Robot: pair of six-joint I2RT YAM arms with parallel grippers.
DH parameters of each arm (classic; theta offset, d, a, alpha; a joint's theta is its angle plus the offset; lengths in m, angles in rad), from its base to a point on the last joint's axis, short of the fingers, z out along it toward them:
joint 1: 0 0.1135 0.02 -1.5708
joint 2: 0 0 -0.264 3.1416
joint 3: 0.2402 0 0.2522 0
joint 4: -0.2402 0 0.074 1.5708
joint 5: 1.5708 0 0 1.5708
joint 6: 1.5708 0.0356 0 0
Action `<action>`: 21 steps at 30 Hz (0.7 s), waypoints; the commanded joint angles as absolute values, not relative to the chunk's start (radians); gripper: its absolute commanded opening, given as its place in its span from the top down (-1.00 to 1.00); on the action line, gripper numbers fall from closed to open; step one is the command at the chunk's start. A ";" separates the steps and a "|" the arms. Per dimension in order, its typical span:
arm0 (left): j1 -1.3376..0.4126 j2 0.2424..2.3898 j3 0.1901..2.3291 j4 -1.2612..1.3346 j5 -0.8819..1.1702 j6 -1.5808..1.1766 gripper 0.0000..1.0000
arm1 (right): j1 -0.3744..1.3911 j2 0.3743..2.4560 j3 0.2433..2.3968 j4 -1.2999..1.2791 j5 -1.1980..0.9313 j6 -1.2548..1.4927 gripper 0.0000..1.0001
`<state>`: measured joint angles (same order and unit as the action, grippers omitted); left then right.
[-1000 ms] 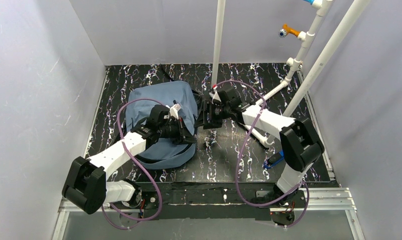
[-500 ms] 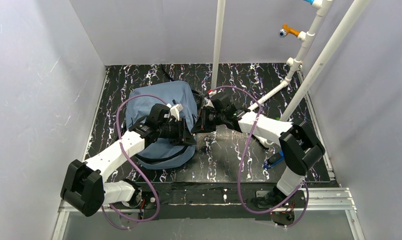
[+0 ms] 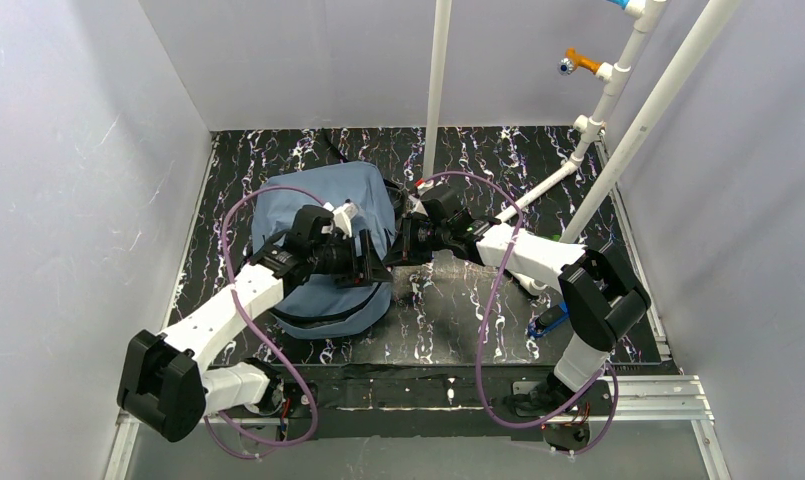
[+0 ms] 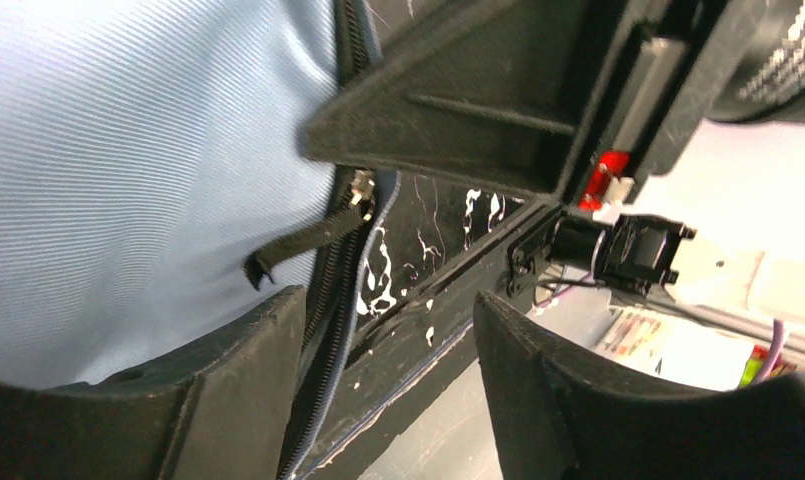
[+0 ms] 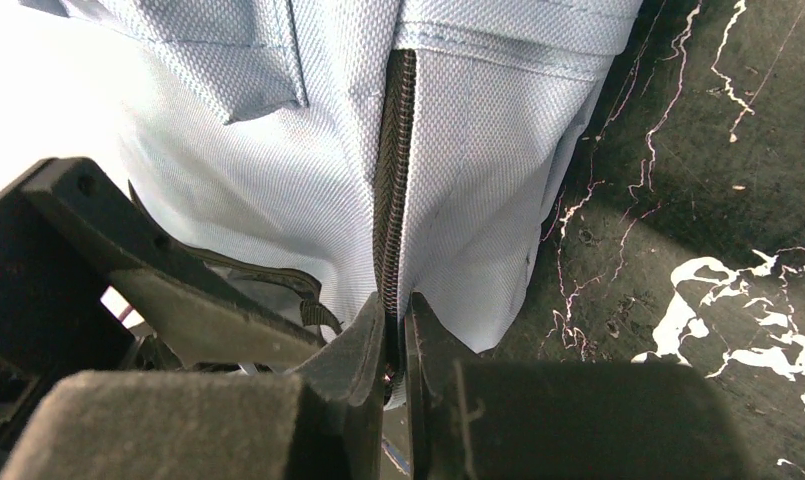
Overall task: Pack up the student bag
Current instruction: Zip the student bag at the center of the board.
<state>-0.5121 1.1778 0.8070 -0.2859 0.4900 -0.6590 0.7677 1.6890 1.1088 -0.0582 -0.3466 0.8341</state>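
Student bag point(image 3: 303, 200): soft slate-blue fabric backpack with black trim, lying flat on the black white-veined table point(image 3: 458, 310), left of centre and under both wrists.

Step in hand, as I judge it: working the black coil zipper point(image 5: 393, 170) on the bag's right edge. The stretch I can see has its teeth meshed. No books are in view, so I cannot tell whether this is opening for loading or the final closing.

Right gripper point(image 5: 396, 322): fingers clenched on the zipper line at the bag's edge. They hold only the tape, not the slider.

Left gripper point(image 4: 388, 310): fingers spread, holding nothing. The black webbing pull tab point(image 4: 298, 245) hangs loose just above its left finger.

Next move, I think: the right arm pins the seam, the left closes on that tab and draws along the track without bunching the fabric.
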 commanded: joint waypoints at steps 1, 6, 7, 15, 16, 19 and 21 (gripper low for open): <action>-0.476 1.182 0.851 -0.324 0.455 -0.650 -0.24 | 0.775 1.654 1.115 -0.009 -0.362 0.817 0.94; -0.469 1.218 0.903 -0.363 0.461 -0.569 -0.25 | 0.776 1.651 1.120 -0.009 -0.378 0.800 0.96; -0.468 1.223 0.915 -0.370 0.466 -0.544 -0.26 | 0.776 1.649 1.120 -0.009 -0.379 0.797 0.97; -0.468 1.244 1.021 -0.462 0.496 -0.334 -0.12 | 0.776 1.664 1.124 0.018 -0.411 0.783 0.97; -0.468 1.245 1.028 -0.472 0.488 -0.319 -0.21 | 0.776 1.663 1.124 0.018 -0.412 0.782 0.97; -0.468 1.294 1.048 -0.498 0.526 -0.284 -0.35 | 0.776 1.661 1.129 0.021 -0.416 0.778 0.97; -0.468 1.346 1.080 -0.542 0.532 -0.257 -0.33 | 0.776 1.664 1.136 0.019 -0.421 0.775 0.97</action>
